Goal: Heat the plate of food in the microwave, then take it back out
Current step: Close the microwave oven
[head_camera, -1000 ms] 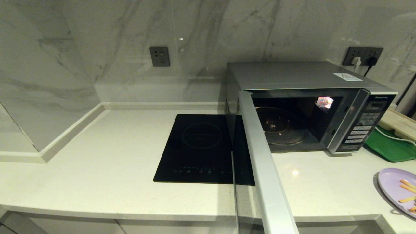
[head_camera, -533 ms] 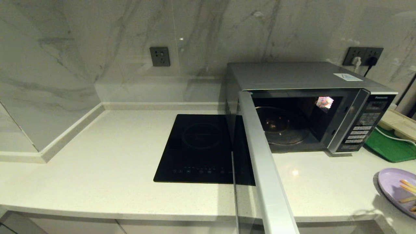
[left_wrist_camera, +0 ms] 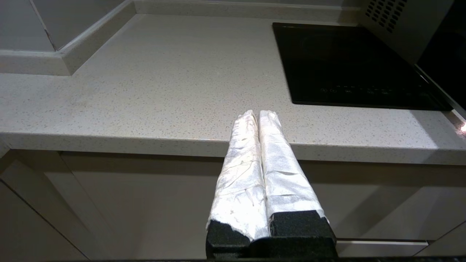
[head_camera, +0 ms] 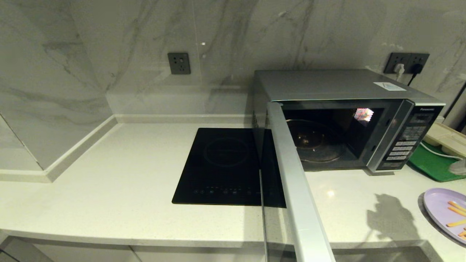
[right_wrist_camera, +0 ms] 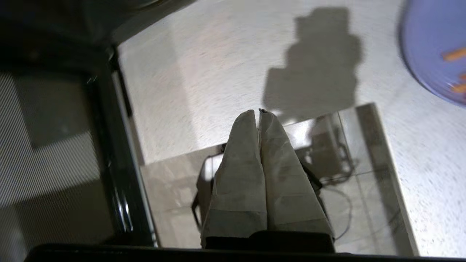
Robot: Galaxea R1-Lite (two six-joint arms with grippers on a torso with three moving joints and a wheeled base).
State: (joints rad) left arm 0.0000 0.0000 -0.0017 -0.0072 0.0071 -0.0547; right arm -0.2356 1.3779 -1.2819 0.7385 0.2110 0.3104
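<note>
The microwave (head_camera: 346,91) stands at the back right with its door (head_camera: 291,182) swung wide open toward me. Its glass turntable (head_camera: 316,145) is bare. The lilac plate of food (head_camera: 446,211), with orange sticks on it, lies on the counter at the right edge, also seen as the plate (right_wrist_camera: 437,54) in the right wrist view. My right gripper (right_wrist_camera: 257,111) is shut and holds nothing. It hovers over the counter's front edge, between the door (right_wrist_camera: 54,145) and the plate. My left gripper (left_wrist_camera: 257,112) is shut and parked low before the counter's front edge.
A black induction cooktop (head_camera: 225,163) lies left of the microwave, partly behind the open door. A green tray (head_camera: 437,165) with a beige tray (head_camera: 446,140) sits right of the microwave. The arm's shadow (head_camera: 391,218) falls on the counter. Marble walls close off the back and left.
A large shadow of my right arm has appeared on the counter left of the plate, and a pale blur shows at the right edge. The plate has barely shifted.
</note>
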